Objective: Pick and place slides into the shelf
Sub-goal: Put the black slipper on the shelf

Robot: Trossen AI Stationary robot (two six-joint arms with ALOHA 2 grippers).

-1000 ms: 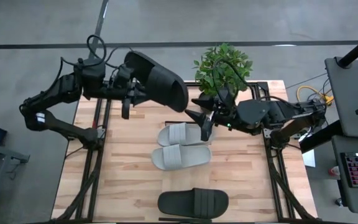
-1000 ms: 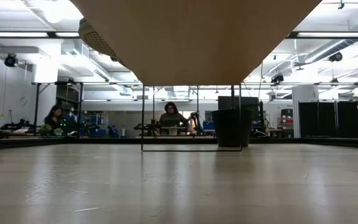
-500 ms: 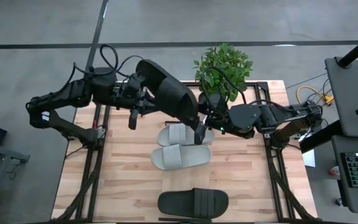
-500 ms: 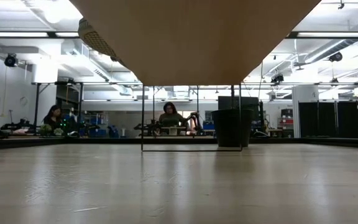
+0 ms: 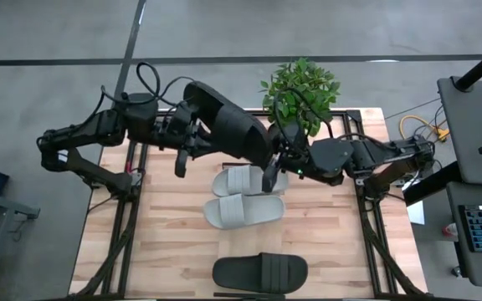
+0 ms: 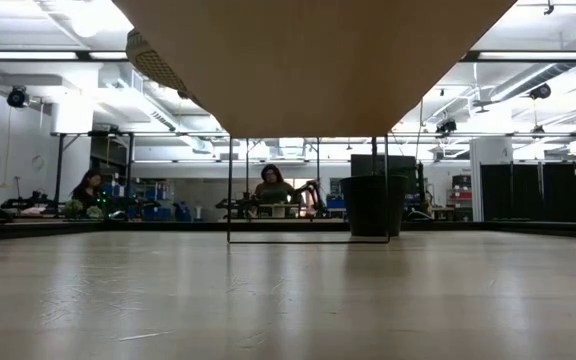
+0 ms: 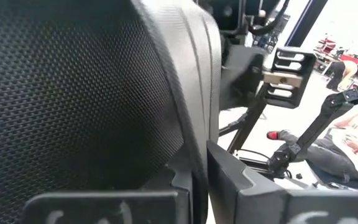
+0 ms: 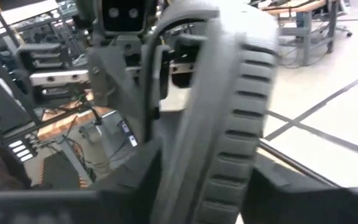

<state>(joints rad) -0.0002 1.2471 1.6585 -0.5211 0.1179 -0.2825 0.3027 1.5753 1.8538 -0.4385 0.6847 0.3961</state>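
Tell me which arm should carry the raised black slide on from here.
Right. The right gripper is at the black slide, its end between the fingers in the right wrist view. The left gripper holds the other end, far from the shelf.

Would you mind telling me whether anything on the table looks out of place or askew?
Only that the two pale grey slides lie at different angles, not lined up. The black slide near the table edge lies flat, and the other black slide is up between both grippers.

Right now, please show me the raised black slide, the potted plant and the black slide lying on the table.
raised black slide [image 5: 228, 130], high view, sole.
potted plant [image 5: 301, 90], high view, leaves.
black slide lying on the table [image 5: 260, 272], high view, strap.
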